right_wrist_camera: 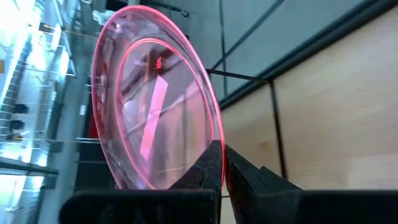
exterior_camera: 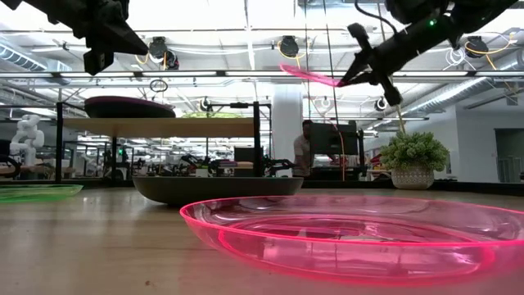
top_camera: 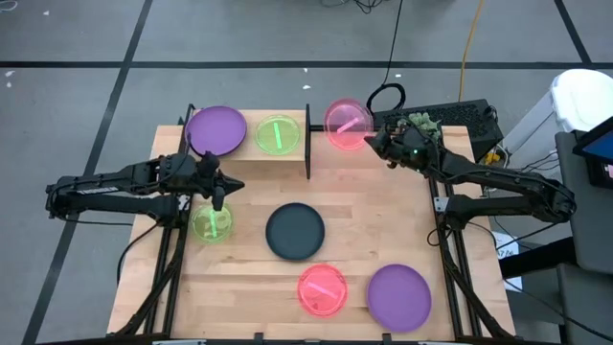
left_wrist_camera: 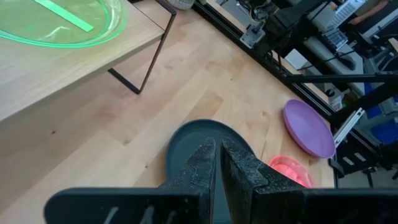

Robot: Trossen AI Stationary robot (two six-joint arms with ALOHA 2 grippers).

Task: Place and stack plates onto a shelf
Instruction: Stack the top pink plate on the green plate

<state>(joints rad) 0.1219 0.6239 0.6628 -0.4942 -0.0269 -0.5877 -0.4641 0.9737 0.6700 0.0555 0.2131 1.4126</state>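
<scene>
i see even, bright overhead light on the desk (top_camera: 383,220), with soft, faint shadows. at desk height, ceiling lights glare white behind dark arms. the near pink plate (exterior_camera: 352,238) glows, slightly blurred. both wrist foregrounds look soft.

Seven plates — two purple (top_camera: 215,129), two green (top_camera: 279,134), two pink (top_camera: 347,124), one dark (top_camera: 294,231).

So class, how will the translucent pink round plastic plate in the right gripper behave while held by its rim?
The translucent pink round plastic plate looks thin, probably light. It holds shape edge-pinched in the right gripper, so likely stiff. Glossy, possibly slippery.
</scene>
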